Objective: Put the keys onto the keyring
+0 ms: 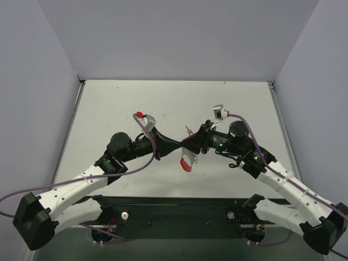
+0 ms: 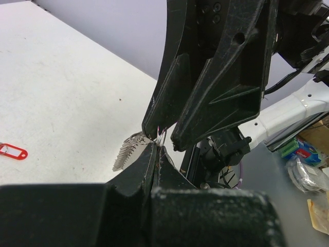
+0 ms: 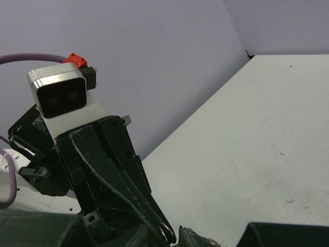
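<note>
Pinching the keyring [image 2: 127, 153], left gripper [image 2: 156, 149] clamps it and right gripper [image 2: 163, 138] is slightly open beside it; the red tag lies loose just beyond them

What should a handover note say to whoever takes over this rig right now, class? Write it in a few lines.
Left pincer: shut, apparently on a thin part of the keyring, whose silvery ridged band sticks out beside it.
Right pincer: its tips meet the left one's at the ring. It is slightly open; whether it is moving cannot be told.
Red tag: lies flat on the table, apart from both pincers and not on the ring.
Done: the ring is gripped.
Left: pick up the red tag and thread it onto the ring.
</note>
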Tool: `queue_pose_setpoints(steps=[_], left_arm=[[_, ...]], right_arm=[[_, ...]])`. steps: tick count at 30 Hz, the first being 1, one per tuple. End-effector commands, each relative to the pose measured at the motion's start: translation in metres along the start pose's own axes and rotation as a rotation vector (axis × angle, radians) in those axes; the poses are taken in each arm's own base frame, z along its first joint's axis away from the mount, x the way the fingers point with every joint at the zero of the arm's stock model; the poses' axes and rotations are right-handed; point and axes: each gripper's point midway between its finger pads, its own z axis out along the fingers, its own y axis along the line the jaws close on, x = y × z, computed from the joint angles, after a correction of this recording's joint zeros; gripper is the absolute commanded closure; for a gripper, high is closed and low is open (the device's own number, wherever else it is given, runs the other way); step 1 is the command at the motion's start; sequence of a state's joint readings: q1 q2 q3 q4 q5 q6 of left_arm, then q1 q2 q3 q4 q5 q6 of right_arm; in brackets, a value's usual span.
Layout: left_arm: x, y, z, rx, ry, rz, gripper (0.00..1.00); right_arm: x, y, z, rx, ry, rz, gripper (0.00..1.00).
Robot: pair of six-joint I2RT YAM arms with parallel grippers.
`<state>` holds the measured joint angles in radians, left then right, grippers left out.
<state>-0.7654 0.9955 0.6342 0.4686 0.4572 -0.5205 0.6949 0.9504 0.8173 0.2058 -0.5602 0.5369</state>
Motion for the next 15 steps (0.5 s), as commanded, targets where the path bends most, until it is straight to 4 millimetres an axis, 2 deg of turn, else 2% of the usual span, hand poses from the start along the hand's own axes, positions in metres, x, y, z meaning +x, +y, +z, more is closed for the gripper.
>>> queue_pose_setpoints(steps=[1,2,3,6,10,15], left_arm=[[-0.0307,-0.0185,-0.0001,0.062,-0.106,0.048,1.00],[-0.0307,-0.0181,-0.0005,0.060,-0.107,0.048,1.00],[-0.0315,-0.0193,-0.0006,0.063,-0.108,0.048,1.00],[-0.0331,-0.0194,-0.0014,0.059,-0.114,0.052,1.00],[-0.0328,-0.0186,-0.0015,0.056,-0.115,0.053,1.00],[-0.0340,-0.0199,0.0003,0.064,-0.113,0.051,1.00]], right_arm=[[-0.0194,0.0168,-0.0069,-0.041,-0.067,-0.052,0.67],[-0.0205,0.0176,-0.0084,-0.041,-0.073,-0.056,0.59],[-0.0196,0.0167,-0.0087,-0.038,-0.075,-0.054,0.57],[-0.0180,0.0150,-0.0097,-0.032,-0.074,-0.055,0.56],[-0.0151,0.0149,-0.0094,-0.039,-0.067,-0.051,0.60],[-0.0138,0.0177,-0.0069,-0.060,-0.058,-0.051,0.71]])
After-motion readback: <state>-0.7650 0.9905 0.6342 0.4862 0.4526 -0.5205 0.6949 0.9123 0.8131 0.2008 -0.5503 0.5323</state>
